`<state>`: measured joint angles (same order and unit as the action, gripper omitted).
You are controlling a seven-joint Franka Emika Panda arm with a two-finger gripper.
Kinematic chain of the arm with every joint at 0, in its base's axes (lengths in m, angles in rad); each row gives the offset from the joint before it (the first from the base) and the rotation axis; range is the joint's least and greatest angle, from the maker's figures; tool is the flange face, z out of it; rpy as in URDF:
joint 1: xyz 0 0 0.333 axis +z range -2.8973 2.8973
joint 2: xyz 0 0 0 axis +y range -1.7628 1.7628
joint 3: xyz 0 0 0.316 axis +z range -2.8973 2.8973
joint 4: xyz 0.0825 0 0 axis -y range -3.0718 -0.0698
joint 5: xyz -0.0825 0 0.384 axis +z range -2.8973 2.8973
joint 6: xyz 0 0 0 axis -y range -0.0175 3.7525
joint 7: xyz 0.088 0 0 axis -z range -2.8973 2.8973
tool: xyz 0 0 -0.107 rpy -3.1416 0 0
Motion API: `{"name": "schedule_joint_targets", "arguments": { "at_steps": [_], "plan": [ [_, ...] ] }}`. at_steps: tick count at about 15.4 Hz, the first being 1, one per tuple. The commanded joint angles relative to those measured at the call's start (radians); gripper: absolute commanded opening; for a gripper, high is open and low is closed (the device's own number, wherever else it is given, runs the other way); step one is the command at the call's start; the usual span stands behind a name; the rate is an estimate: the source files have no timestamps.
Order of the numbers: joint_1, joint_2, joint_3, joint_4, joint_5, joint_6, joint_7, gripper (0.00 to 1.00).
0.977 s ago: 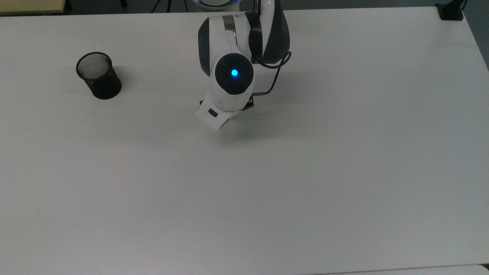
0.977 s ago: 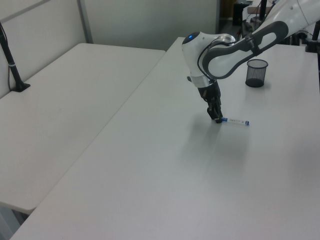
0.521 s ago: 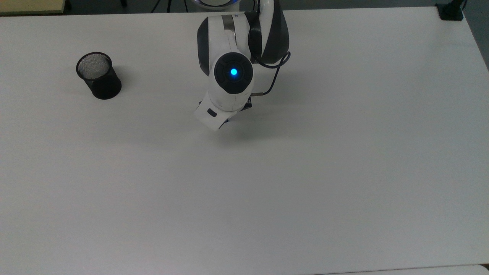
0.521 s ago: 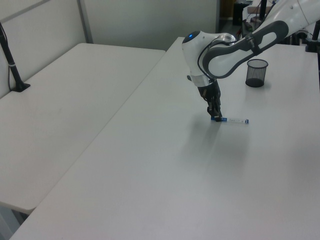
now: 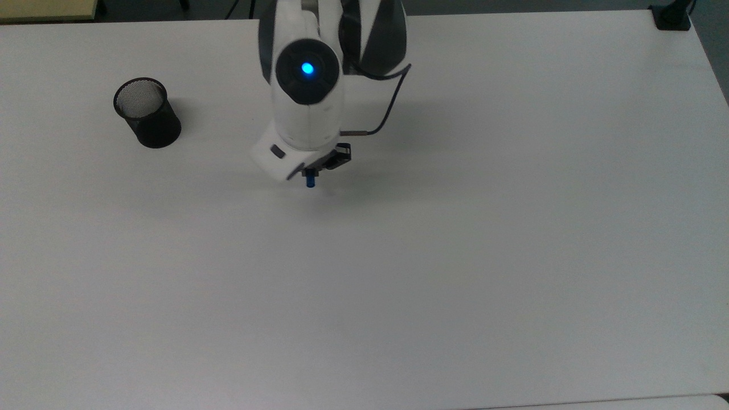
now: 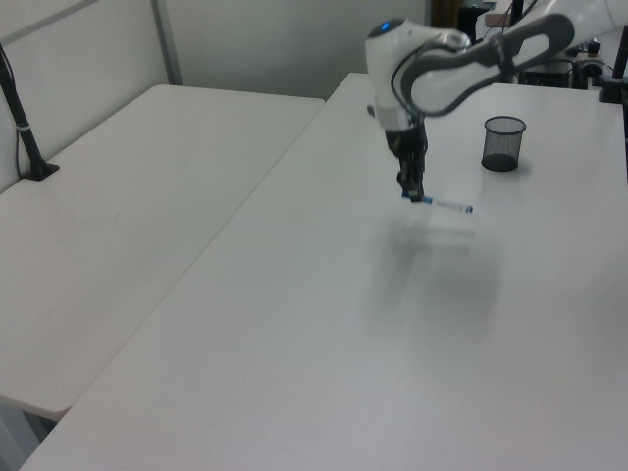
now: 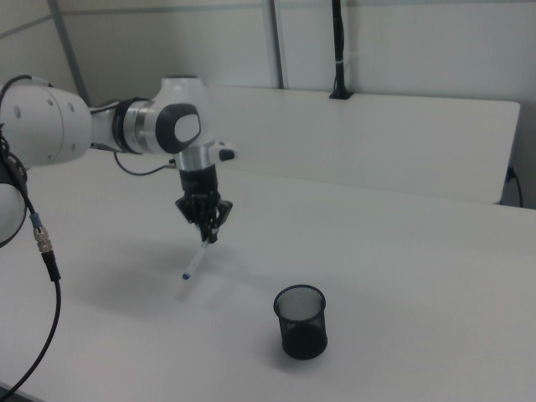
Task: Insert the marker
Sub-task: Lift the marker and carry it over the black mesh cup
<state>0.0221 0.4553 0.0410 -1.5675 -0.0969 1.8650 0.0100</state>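
- Lifted since the earlier frames, the slim white-barrelled marker with the blue cap (image 6: 437, 203) has left the white tabletop (image 5: 455, 273) where it lay flat and now hangs in the air, and the arm has swung toward the top view's 9 o'clock.
- At the top view's left, near 10 o'clock of the arm, the black mesh cylindrical cup (image 5: 147, 112) stands upright and open-mouthed, well apart from the arm; it appears empty, so the insertion is not yet done.
- Next along, the white-and-grey robot arm (image 5: 307, 85) hangs over the tabletop with its pincer (image 5: 319, 165) pointing down.
- That pincer is clamped on one end of the marker, seemingly the capped end, since a blue tip (image 5: 310, 181) pokes out beneath it at 6 o'clock in the top view.
- Gripping at the end leaves most of the barrel free, which I judge useful for dropping it into the cup.
- In the right view the marker (image 7: 196, 260) slants down toward 7 o'clock from the pincer (image 7: 206, 233); it is far from vertical.
- Judgement: the carry has begun, and the barrel likely needs to hang steeper to pass the cup (image 7: 301, 322) rim cleanly.
- A dark cable (image 5: 387, 111) loops off the wrist at 3 o'clock, clear of the marker.
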Motion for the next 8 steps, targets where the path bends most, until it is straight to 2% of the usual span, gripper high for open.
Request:
{"name": "schedule_joint_targets", "arguments": {
  "at_steps": [1, 4, 8],
  "plan": [
    [-0.092, -0.144, 0.000, -0.034, 0.009, 0.023, -0.071, 0.00],
    [-0.177, -0.214, -0.001, -0.036, 0.064, 0.023, -0.103, 0.00],
    [-0.284, -0.282, -0.001, -0.088, 0.074, 0.060, -0.162, 0.00]
  ]
}}
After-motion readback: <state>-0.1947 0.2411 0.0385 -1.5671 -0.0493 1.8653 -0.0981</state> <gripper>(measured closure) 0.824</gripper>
